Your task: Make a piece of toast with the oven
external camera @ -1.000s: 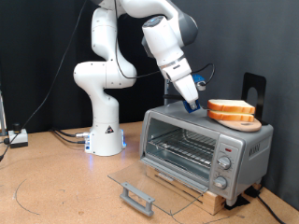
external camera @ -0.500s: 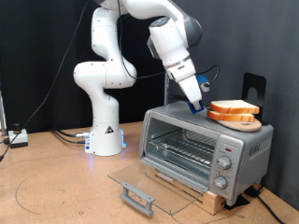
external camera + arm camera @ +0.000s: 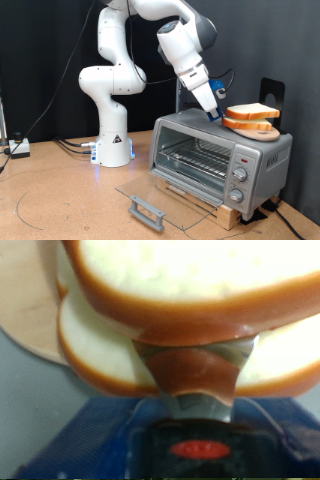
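The silver oven [image 3: 215, 155] stands at the exterior view's right with its glass door [image 3: 150, 195] folded down flat and its wire rack bare. On its roof lies the piece of toast [image 3: 252, 110], tilted, on top of a flatter orange-brown piece [image 3: 250, 127]. My gripper [image 3: 214, 115] is at the toast's left edge and holds a spatula. In the wrist view the pale toast [image 3: 190, 280] fills the frame. The spatula's shiny blade [image 3: 195, 375] sits under it, above the lower piece [image 3: 100, 355].
The white arm base [image 3: 110, 140] stands behind the oven's left side, with cables trailing to the exterior view's left. A black stand [image 3: 272, 95] rises behind the oven. The oven rests on a wooden block [image 3: 220, 210]. The door handle [image 3: 147, 212] juts towards the table's front.
My gripper has slid to the exterior view's right, up to the toast's edge. The top slice now sits tilted and slightly raised off the lower piece.
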Robot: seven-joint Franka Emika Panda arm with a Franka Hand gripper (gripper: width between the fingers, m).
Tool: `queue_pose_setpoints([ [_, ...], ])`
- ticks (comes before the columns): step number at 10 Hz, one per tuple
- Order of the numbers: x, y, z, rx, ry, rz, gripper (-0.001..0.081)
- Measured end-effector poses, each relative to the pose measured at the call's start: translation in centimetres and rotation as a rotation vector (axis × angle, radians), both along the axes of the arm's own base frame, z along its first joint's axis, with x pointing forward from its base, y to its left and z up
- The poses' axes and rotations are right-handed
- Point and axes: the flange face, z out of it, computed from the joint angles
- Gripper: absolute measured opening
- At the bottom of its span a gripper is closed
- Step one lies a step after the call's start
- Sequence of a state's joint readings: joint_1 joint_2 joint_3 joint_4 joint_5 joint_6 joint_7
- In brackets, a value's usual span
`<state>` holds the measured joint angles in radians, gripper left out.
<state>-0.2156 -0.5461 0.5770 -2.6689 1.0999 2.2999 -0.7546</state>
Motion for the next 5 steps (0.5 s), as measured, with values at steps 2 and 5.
queue_pose_setpoints([
  [2,-0.1,-0.6,0.0,0.04,0.01,0.01,0.0396],
  [5,-0.6,-2.4,0.5,0.022,-0.017,0.029,0.0396],
])
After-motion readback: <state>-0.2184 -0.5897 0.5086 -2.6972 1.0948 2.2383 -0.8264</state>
